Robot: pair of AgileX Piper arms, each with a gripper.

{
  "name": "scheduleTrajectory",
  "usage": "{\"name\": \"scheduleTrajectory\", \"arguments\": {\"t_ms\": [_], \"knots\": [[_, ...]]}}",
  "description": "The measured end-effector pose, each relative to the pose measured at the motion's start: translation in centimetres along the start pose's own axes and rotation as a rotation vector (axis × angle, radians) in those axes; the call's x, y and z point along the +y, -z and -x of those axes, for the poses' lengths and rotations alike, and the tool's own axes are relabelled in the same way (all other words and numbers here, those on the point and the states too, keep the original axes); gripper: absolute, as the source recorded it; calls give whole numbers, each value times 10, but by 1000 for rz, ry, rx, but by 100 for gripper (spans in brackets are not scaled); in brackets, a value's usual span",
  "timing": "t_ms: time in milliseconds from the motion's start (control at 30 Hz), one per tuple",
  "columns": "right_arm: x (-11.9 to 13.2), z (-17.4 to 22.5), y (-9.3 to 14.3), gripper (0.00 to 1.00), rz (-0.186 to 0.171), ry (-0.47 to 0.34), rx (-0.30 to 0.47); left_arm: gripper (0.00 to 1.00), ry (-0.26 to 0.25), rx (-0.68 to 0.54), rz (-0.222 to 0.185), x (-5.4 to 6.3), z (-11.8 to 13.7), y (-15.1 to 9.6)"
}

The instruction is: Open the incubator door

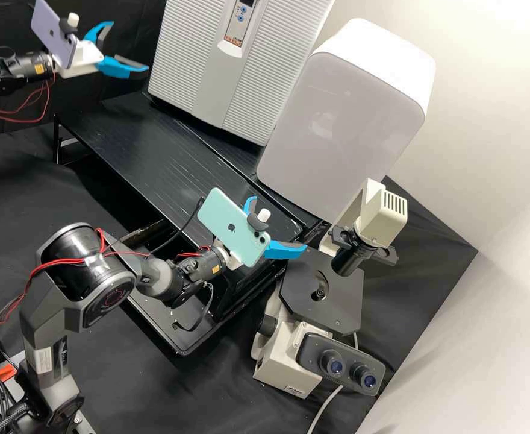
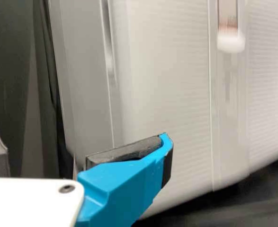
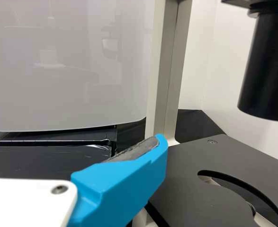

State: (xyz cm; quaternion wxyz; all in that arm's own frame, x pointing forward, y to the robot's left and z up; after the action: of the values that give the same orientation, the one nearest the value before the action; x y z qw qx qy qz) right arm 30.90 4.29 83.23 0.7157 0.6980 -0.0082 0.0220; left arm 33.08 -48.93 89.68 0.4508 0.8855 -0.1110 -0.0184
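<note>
In the high view, the left gripper (image 1: 129,47), whose fingers are apart with nothing between them, is the nearer one to the incubator door (image 1: 264,67), which stands upright on its short side, just beside these fingertips, toward that view's right, while the right gripper (image 1: 280,223), also open, is farther.

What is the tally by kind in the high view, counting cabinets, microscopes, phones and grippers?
Cabinets: 2 (ribbed cabinet, smooth cabinet)
Microscope: 1
Phones: 2 (purple phone, mint phone)
Grippers: 2 (left gripper, right gripper)
Total: 7
</note>
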Motion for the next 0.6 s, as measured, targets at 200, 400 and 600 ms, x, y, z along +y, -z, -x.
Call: {"name": "scheduleTrajectory", "arguments": {"t_ms": [200, 400, 600], "knots": [[0, 0, 0, 100, 0, 0, 0, 100, -76, -56, -29, 37, -17, -2], [0, 0, 0, 100, 0, 0, 0, 100, -92, -72, -58, 57, -31, -9], [0, 0, 0, 100, 0, 0, 0, 100, -107, -130, -57, 62, -45, -27]]}}
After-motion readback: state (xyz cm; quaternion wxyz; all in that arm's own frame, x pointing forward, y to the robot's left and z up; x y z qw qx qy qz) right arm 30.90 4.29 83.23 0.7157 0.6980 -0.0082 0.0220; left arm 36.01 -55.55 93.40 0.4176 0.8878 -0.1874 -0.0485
